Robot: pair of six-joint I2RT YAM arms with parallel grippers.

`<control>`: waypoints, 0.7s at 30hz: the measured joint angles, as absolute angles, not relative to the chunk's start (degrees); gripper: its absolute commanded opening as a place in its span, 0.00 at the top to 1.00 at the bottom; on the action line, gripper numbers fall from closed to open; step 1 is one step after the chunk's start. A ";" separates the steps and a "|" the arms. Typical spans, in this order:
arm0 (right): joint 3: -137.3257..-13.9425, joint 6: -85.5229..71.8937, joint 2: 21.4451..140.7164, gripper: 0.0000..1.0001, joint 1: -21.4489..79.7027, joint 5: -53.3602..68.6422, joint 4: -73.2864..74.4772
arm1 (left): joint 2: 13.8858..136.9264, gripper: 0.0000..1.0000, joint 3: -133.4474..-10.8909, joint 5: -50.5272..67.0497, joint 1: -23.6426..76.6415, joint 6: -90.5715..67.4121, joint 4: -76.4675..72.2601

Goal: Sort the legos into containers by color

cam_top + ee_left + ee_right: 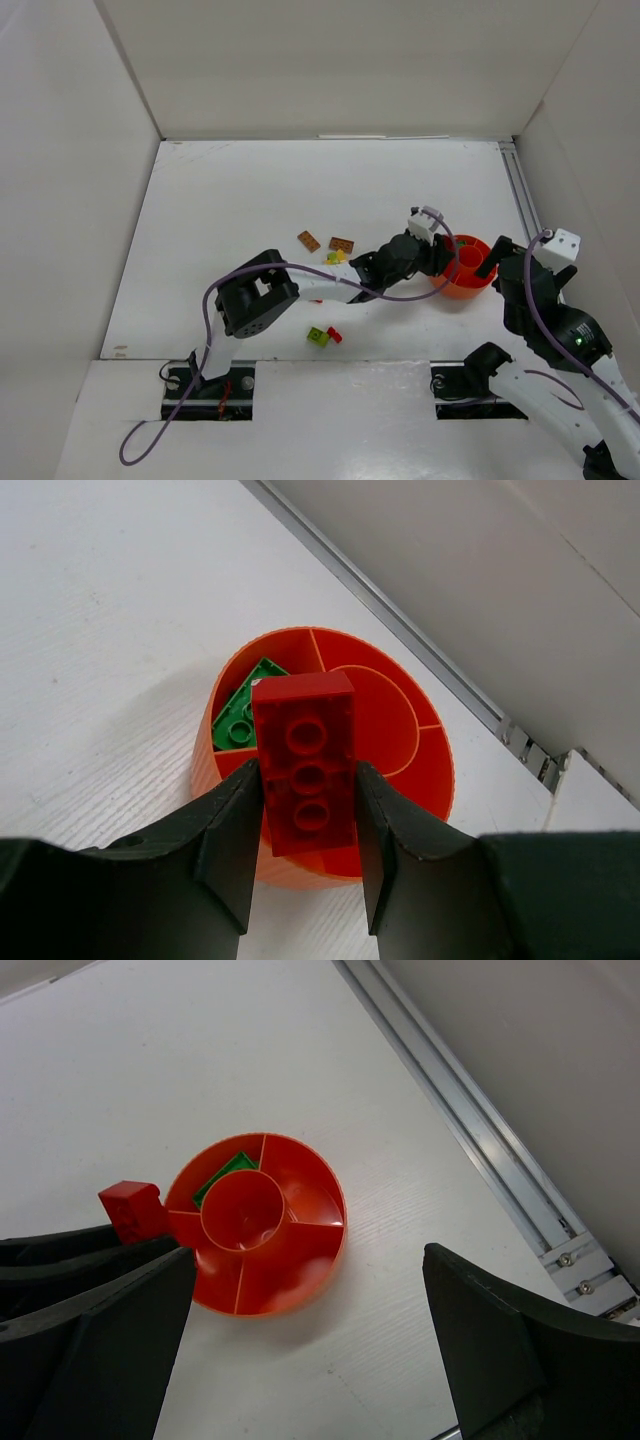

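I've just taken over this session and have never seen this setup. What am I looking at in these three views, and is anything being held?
Two robot arms stand at the near edge of a white table. The top picture looks down from above and behind them. The other two come from a camera on each wrist, so the dark shapes at the bottom are that arm's own fingers.

The left gripper is shut on a red brick, held close to the divided orange bowl. A green brick lies in one compartment. The right gripper is open and empty near the bowl.

Loose on the table: two brown bricks, a yellow and lime cluster, and a lime brick beside a small red one.
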State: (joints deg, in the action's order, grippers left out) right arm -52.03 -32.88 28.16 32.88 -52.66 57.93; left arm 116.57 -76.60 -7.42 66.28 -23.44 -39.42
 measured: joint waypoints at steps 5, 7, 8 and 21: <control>-52.03 -32.60 28.16 0.00 32.88 -52.38 57.93 | 117.21 0.65 -75.20 -8.97 66.26 -24.67 -43.29; -52.03 -32.40 28.16 0.00 32.88 -52.16 57.93 | 117.40 0.64 -74.87 -9.04 66.28 -25.08 -44.82; -52.03 -32.34 28.16 0.00 32.88 -52.07 57.93 | 117.45 0.63 -74.70 -9.04 66.28 -25.28 -45.36; -52.03 -32.12 27.59 0.00 32.88 -52.01 57.87 | 120.07 0.58 -74.59 -9.02 66.26 -26.68 -48.38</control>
State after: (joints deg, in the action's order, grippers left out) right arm -52.03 -32.12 27.59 32.88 -52.01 57.87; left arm 120.07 -74.59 -9.02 66.26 -26.68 -48.38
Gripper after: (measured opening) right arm 0.994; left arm 0.400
